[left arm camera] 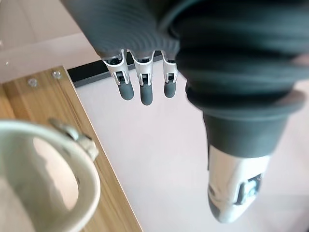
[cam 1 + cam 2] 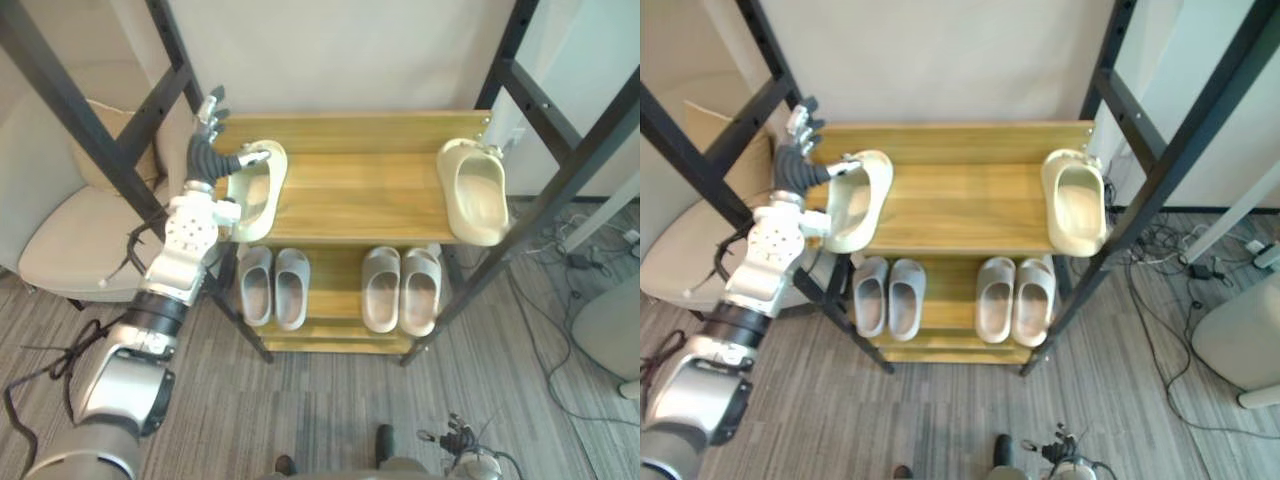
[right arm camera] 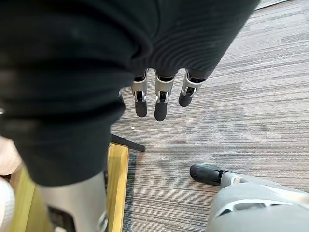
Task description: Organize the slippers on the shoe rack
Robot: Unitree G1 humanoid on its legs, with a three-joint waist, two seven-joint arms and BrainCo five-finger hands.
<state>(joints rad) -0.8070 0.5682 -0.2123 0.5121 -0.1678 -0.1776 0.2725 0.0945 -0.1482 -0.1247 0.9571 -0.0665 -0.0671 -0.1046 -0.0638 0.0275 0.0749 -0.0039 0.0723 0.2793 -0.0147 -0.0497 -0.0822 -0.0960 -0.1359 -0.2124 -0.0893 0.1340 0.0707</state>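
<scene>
Step in hand, as a judgement: pairing up the two cream slippers on the top shelf (image 2: 355, 195) of the shoe rack (image 2: 330, 345). Left cream slipper (image 2: 255, 195) at the shelf's left end, right cream slipper (image 2: 478, 195) at the right end, well apart, toes toward the front edge. Lower shelf (image 2: 335, 300) holding two grey pairs, one on the left (image 2: 257, 290) and one on the right (image 2: 381, 290), each set side by side.

To do it well:
- Bring the fingers inside or over the slipper's rim before closing, not against the outer wall alone.
- Lift or slide flat along the wood toward the middle, away from the front edge. A push from outside at this spot could tip the slipper off.
- Set down parallel to its mate, toes the same way, sides just beside each other.

Left hand (image 2: 203, 150) raised at the outer side of the left cream slipper, near its heel end. Fingers (image 1: 147, 92) straight and pointing past the shelf toward the wall, thumb (image 1: 234, 193) held apart. Released, grasping nothing. A small silvery bit lying on the slipper's rim; hard to tell whether part of the hand or of the slipper, so contact not confirmed.

Right hand (image 3: 161, 99) hanging low over the floor (image 3: 231, 121) beside the rack, fingers straight, relaxed, empty.
</scene>
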